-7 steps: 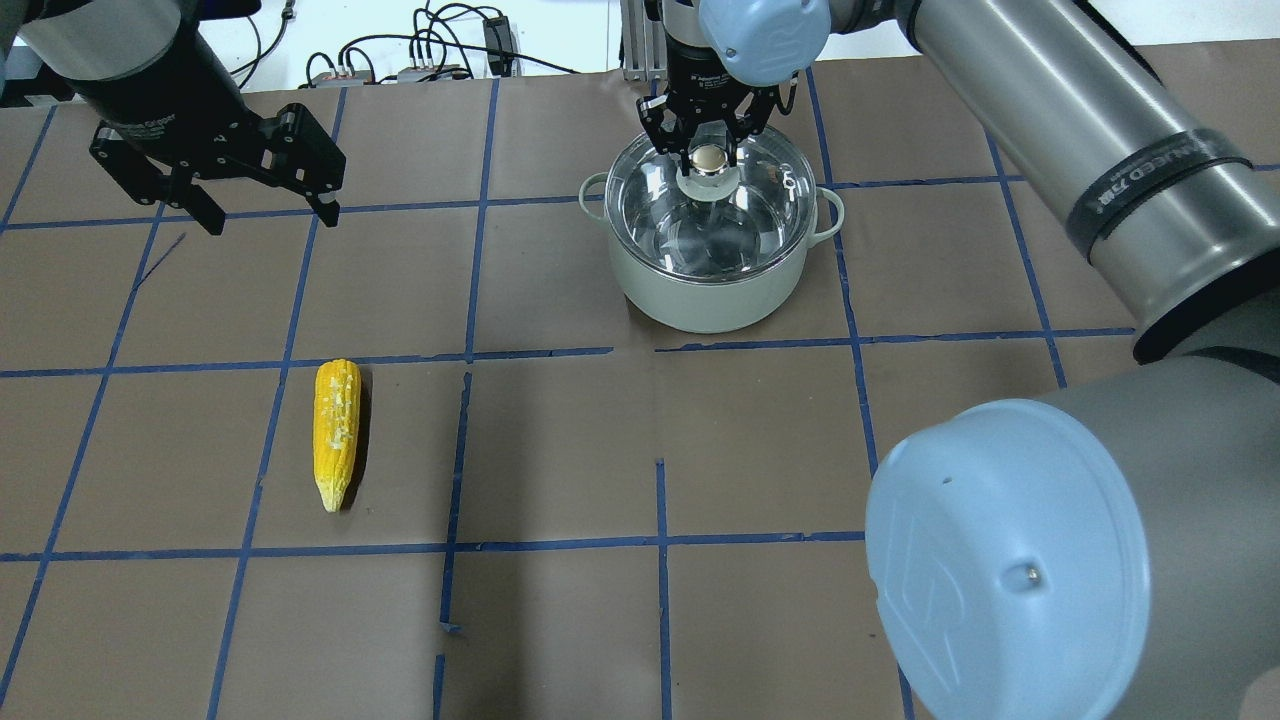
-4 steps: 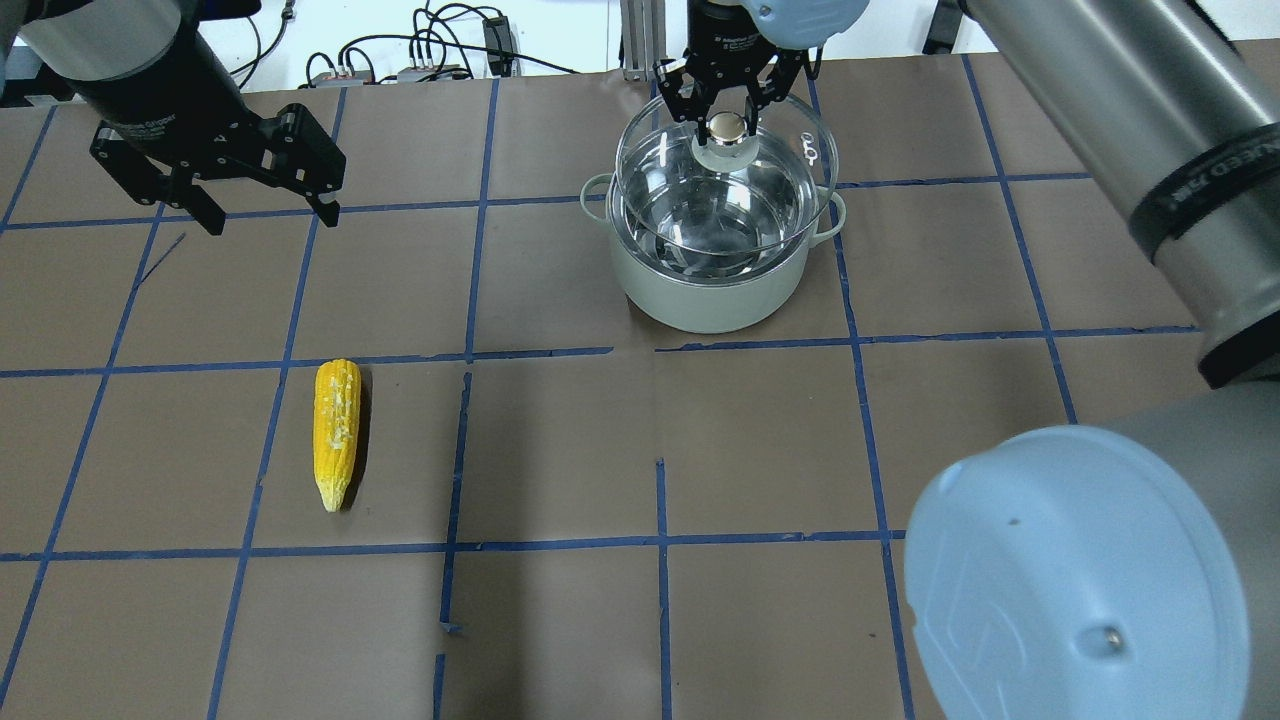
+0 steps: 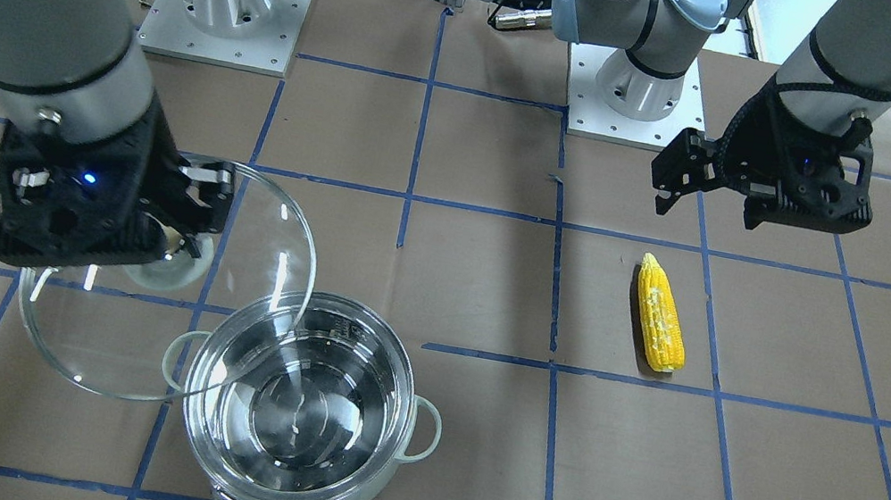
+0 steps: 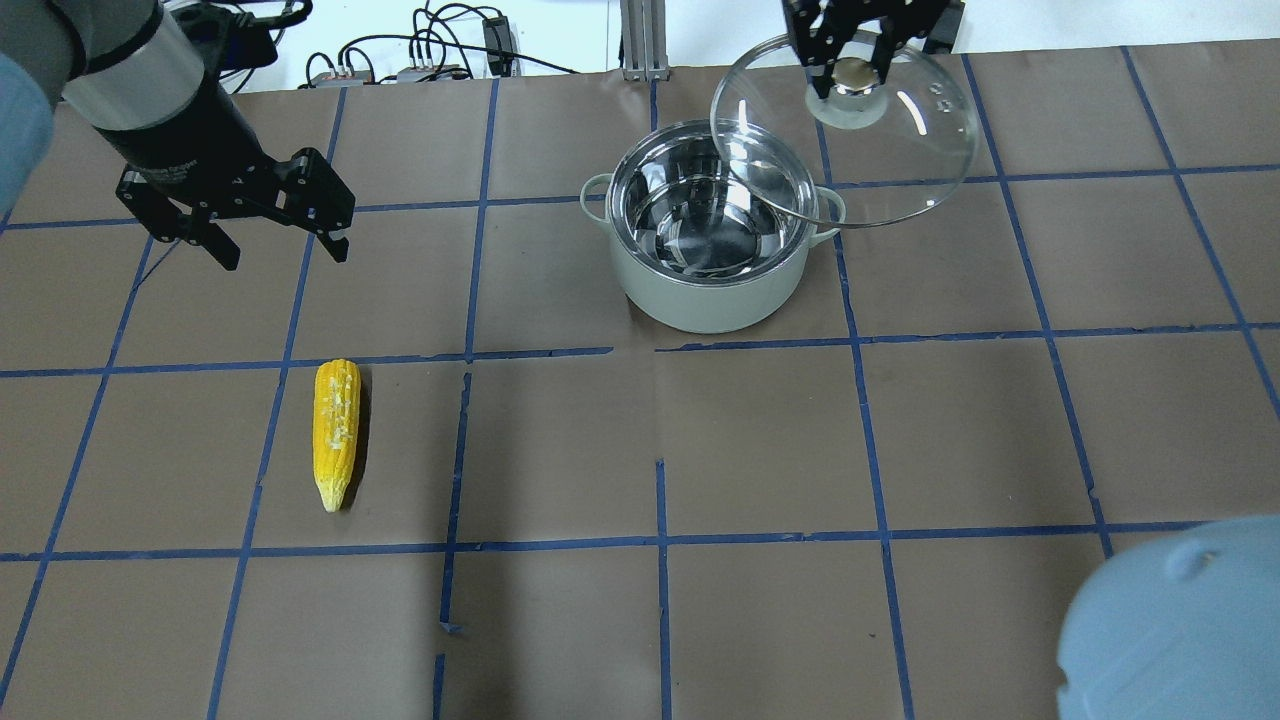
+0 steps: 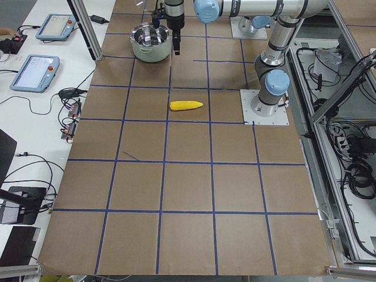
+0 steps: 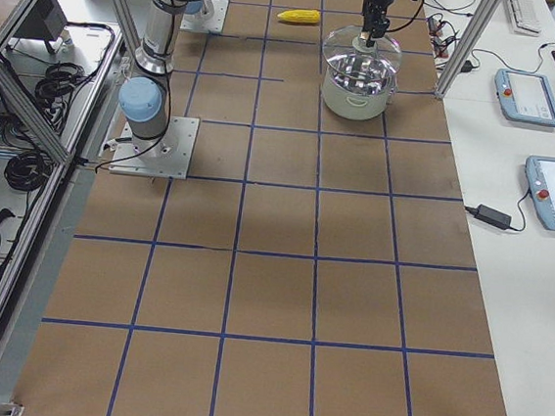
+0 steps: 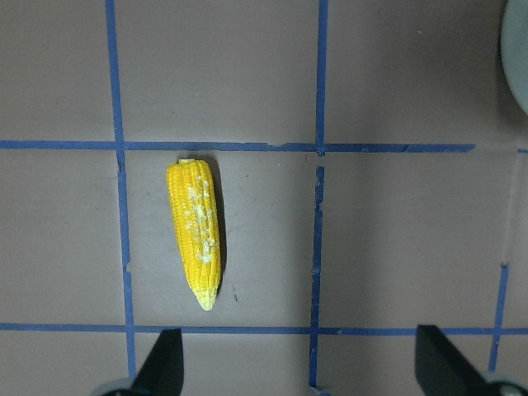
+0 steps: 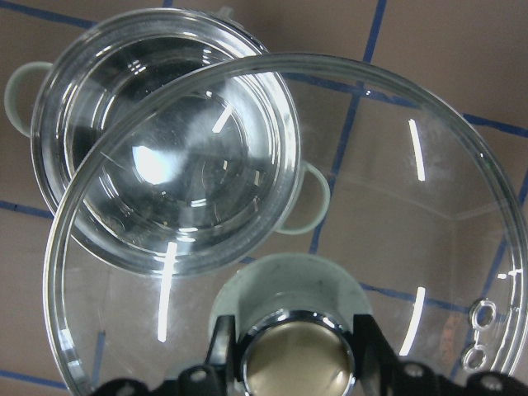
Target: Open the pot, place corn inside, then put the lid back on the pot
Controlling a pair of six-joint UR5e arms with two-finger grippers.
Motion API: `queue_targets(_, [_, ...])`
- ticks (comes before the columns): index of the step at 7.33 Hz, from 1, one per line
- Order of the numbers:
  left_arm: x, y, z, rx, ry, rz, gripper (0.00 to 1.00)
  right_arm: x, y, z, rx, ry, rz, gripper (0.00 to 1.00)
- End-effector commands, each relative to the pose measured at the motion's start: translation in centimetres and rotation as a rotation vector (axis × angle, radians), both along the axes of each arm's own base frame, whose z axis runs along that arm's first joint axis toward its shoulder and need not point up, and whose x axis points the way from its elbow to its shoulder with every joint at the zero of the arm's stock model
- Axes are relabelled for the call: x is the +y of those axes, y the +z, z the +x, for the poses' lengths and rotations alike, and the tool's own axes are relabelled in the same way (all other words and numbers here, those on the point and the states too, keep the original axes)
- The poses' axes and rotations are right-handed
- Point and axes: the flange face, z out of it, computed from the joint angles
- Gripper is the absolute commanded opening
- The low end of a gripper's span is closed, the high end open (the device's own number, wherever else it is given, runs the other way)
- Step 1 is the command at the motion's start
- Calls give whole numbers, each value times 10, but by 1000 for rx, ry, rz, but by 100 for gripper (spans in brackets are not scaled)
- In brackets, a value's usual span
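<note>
The right gripper (image 4: 853, 70) is clamped on the knob (image 8: 294, 355) of the lid (image 4: 880, 150), one finger pressed against each side of it. The lid hangs in the air from that grip, lifted off the pot (image 4: 710, 285) and shifted toward the robot's right. In the overhead view, part of its metal rim overlaps the pot's right edge. The pot stands open on the table (image 4: 760, 440), its shiny inside showing through the glass in the right wrist view.

The left gripper (image 4: 285, 250) hangs above the table with its jaws spread wide. The left wrist view shows both fingertips (image 7: 161, 367) at the bottom edge. The corn (image 7: 198, 231) lies flat below, inside one taped square. It rests well to the left of the pot and nearer the robot, and its tapered tip points back toward the robot.

The table is covered in brown paper marked off with blue tape (image 4: 660, 545) in a grid of squares. Some of the tape lines are broken or offset. Both arms rise from metal base plates (image 3: 222, 14) bolted at the robot's edge. Black cables (image 4: 430, 50) trail along the far edge. Beyond that edge, the side views show a white bench carrying handheld control tablets (image 6: 527, 94). Aluminium frame posts (image 5: 85, 29) stand around the table.
</note>
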Motion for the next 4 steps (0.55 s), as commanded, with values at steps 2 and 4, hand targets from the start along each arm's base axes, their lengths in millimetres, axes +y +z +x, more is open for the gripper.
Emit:
queue_targets(2, [8, -109, 73, 33, 89, 99, 100, 60, 8, -55, -26, 16, 56, 40])
queue_targets(4, [2, -184, 113, 38, 15, 64, 100, 91, -8, -55, -22, 14, 34, 40])
